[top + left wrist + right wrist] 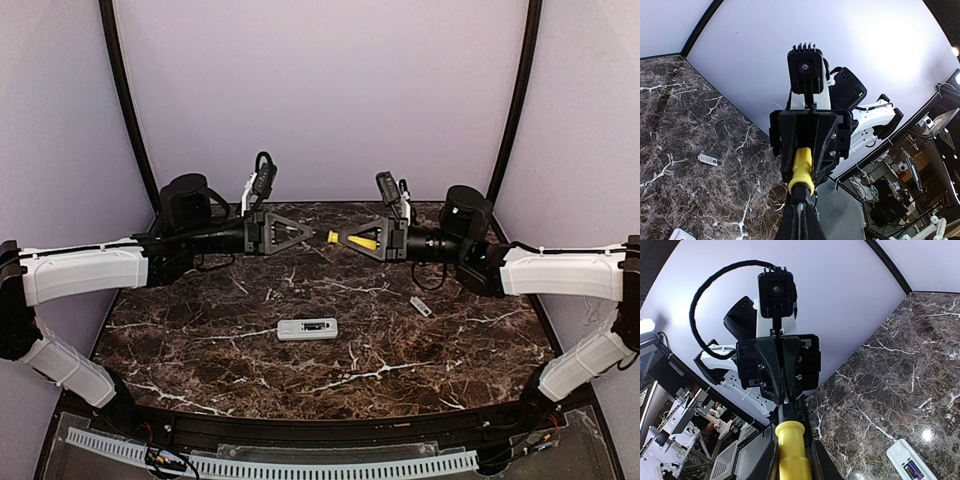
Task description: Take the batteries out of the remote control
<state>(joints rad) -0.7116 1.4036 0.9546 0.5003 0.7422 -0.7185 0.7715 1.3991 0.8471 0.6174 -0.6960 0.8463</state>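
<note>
Well, the remote [307, 329] lies flat near the middle of the tabletop [200, 340], compartment side up, with the batteries [912, 470] seated in it. The cover [421, 306] lies apart from the remote, toward its 2 o'clock. Raised above the tabletop, at the remote's 12 o'clock, the two claws meet tip to tip along one level line. The right claw [340, 238] is closed round the yellow handle of the stick [360, 241]. The left claw [310, 236] is clamped tight on the stick's thin dark end.
</note>
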